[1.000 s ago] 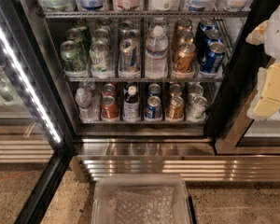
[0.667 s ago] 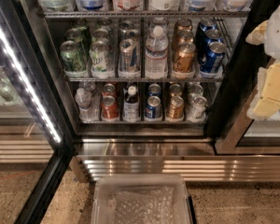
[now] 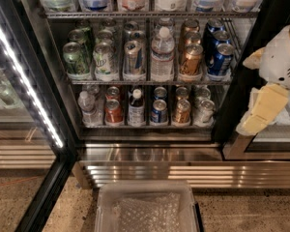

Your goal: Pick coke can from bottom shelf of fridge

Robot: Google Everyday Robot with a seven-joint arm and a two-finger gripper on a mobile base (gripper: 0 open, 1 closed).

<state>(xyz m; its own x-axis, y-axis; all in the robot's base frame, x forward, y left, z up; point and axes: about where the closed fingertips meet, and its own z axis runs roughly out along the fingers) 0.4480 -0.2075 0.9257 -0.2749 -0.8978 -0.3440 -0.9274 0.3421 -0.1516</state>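
The fridge [image 3: 241,81] stands open in front of me, its glass door [image 3: 24,105] swung out to the left. On the bottom shelf [image 3: 145,126] the red coke can [image 3: 113,111] stands at the front of the second lane from the left, with another red can [image 3: 112,92] behind it. A small clear bottle [image 3: 87,108] is on its left and a dark bottle with a white cap [image 3: 136,108] on its right. My gripper [image 3: 255,115] hangs at the right edge of the view, outside the fridge's right frame, well right of the coke can and at about the bottom shelf's height.
The bottom shelf also holds a blue can [image 3: 159,111], a gold can [image 3: 181,111] and a silver can [image 3: 204,111]. The shelf above carries green cans [image 3: 75,58] and a tall water bottle [image 3: 162,54]. A ribbed steel base [image 3: 150,170] runs below. A clear plastic tray [image 3: 147,207] sits at the bottom.
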